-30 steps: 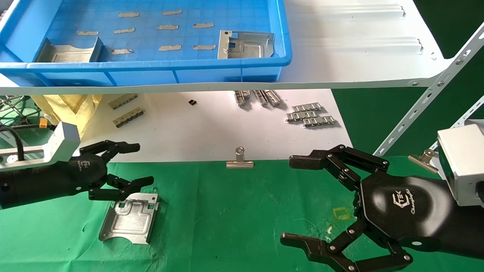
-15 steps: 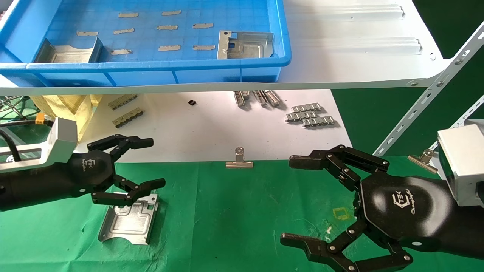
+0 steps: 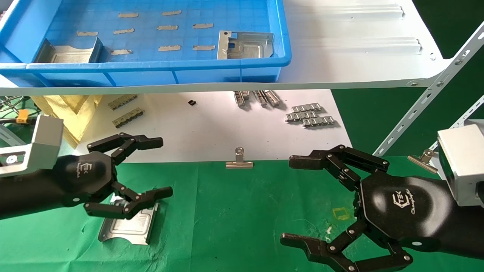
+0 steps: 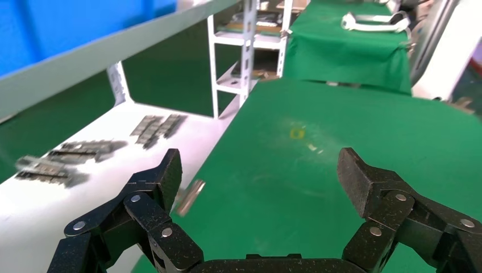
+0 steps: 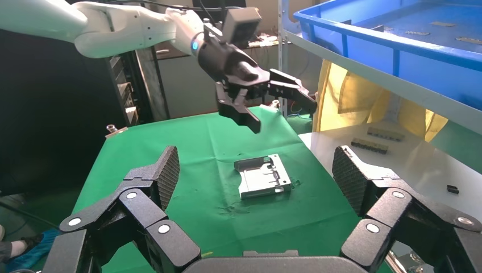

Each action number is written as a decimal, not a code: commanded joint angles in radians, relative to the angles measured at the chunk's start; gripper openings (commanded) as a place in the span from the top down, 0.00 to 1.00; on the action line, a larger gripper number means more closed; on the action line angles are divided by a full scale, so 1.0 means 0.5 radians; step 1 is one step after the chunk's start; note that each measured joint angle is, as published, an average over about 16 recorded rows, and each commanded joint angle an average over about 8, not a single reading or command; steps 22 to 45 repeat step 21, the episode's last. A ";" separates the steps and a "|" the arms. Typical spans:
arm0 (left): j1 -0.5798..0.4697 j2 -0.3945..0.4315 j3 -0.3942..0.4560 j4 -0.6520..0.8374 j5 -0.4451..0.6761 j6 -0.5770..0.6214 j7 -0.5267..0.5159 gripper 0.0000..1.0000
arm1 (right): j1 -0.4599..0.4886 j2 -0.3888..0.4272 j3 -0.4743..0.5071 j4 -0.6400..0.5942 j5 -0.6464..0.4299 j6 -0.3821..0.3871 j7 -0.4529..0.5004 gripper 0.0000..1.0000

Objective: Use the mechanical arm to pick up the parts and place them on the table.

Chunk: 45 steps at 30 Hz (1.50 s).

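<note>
One silvery part (image 3: 128, 223) lies flat on the green table (image 3: 234, 211) at the left; it also shows in the right wrist view (image 5: 264, 176). My left gripper (image 3: 160, 168) hangs open and empty just above its far end, apart from it; the right wrist view shows it (image 5: 273, 102) raised over the cloth. Two more parts lie in the blue bin (image 3: 151, 68) on the shelf: one at the left (image 3: 68, 53), one at the right (image 3: 244, 44). My right gripper (image 3: 295, 200) is open and empty high over the table's right side.
A white shelf (image 3: 359, 56) carries the bin above the table's far edge. On a white sheet (image 3: 196, 128) below it lie grey toothed strips (image 3: 310, 114) and a binder clip (image 3: 239, 161). Another clip (image 3: 423, 158) sits by my right wrist. A yellow bag (image 3: 72, 107) is far left.
My left gripper has risen higher over the part on the cloth and moved a little right, its fingers spreading wider. The part and my right arm have stayed still.
</note>
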 commanded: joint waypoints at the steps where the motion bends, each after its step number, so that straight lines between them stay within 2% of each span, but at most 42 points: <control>1: 0.039 -0.017 -0.034 -0.086 -0.019 -0.007 -0.046 0.00 | 0.000 0.000 0.000 0.000 0.000 0.000 0.000 0.00; 17: 0.350 -0.156 -0.310 -0.774 -0.174 -0.060 -0.414 0.00 | 0.000 0.000 0.000 0.000 0.000 0.000 0.000 0.00; 21: 0.393 -0.175 -0.348 -0.868 -0.195 -0.068 -0.464 0.00 | 0.000 0.000 0.000 0.000 0.000 0.000 0.000 0.00; 45: 0.393 -0.175 -0.348 -0.868 -0.195 -0.068 -0.464 0.00 | 0.000 0.000 0.000 0.000 0.000 0.000 0.000 0.00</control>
